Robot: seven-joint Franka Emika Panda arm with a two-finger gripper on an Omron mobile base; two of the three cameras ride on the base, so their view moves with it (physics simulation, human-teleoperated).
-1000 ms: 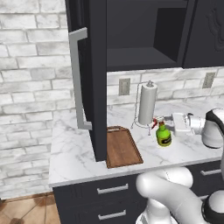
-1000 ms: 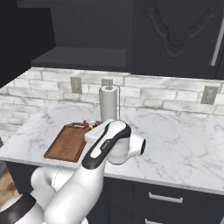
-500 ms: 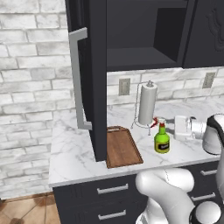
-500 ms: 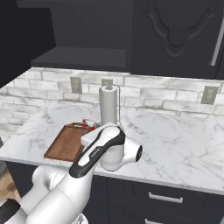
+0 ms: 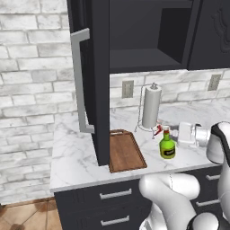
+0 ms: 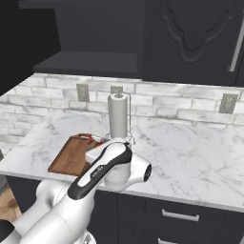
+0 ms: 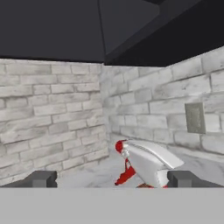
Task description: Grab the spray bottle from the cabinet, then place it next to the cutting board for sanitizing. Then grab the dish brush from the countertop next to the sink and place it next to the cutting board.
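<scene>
Left base view has the spray bottle (image 5: 167, 146) standing upright on the veined white marble countertop (image 5: 76, 155), a squat glossy green body with a black label and a red-and-white trigger nozzle on top, and the pincer (image 5: 180, 134) sits just beside it on the far side from the board, its blocky white hand pointing at the bottle's neck, fingers spread wide and pinching nothing. Beyond the bottle from the pincer lies the cutting board (image 5: 124, 151), a flat reddish-brown wooden rectangle with a raised rim, close to the bottle but not touching. Past the board the cabinet (image 5: 96, 76) door hangs open, matte charcoal with a long grey bar handle. A smooth white paper towel roll (image 5: 152, 108) on a thin wire stand rises just behind the bottle, against the pale rough brick backsplash (image 5: 36, 85). Hand view looks straight over the nozzle: the red-and-white trigger head sits low between the two dark finger tips (image 7: 40, 178), the left tip well off to its side, the right one right up against it
</scene>
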